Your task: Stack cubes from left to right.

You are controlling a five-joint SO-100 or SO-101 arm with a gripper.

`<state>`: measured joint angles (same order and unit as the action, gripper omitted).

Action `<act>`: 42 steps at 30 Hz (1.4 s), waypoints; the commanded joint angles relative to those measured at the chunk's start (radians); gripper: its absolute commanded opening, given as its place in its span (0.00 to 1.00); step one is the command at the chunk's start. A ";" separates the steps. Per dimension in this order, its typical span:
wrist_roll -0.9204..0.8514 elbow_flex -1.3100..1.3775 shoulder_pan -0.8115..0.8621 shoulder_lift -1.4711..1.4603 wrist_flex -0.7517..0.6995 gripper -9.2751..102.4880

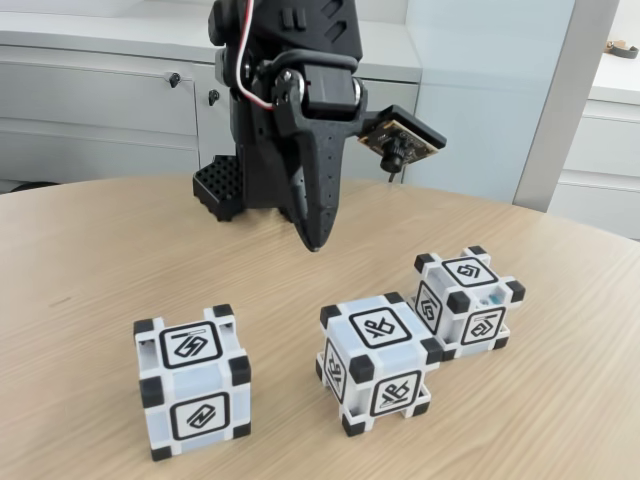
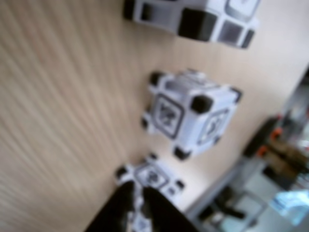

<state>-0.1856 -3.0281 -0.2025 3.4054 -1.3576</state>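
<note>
Three pale blue-white cubes with black corners stand apart on the wooden table (image 1: 90, 260). In the fixed view the left cube (image 1: 192, 380) is near the front, the middle cube (image 1: 378, 362) is to its right, and the right cube (image 1: 468, 300) sits just behind that one. My black gripper (image 1: 316, 243) hangs point-down above the table behind the middle cube, shut and holding nothing. The blurred wrist view shows the gripper (image 2: 136, 189) at the bottom edge, one cube (image 2: 153, 177) just beyond its tips, a second cube (image 2: 190, 116) mid-frame and a third cube (image 2: 193, 14) cut off at the top.
The arm's black base (image 1: 222, 185) stands at the back of the table. Grey cabinets (image 1: 100, 110) line the wall behind. The table's rounded edge (image 1: 600, 230) curves past the right cube. Bare wood lies between the left and middle cubes.
</note>
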 commanded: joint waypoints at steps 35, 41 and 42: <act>0.000 0.014 -0.009 -0.005 -0.008 0.08; 0.008 0.014 0.002 -0.003 -0.006 0.08; -0.008 0.014 0.002 -0.003 0.000 0.08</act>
<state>-0.1841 -3.0281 -0.2071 3.4054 -1.3576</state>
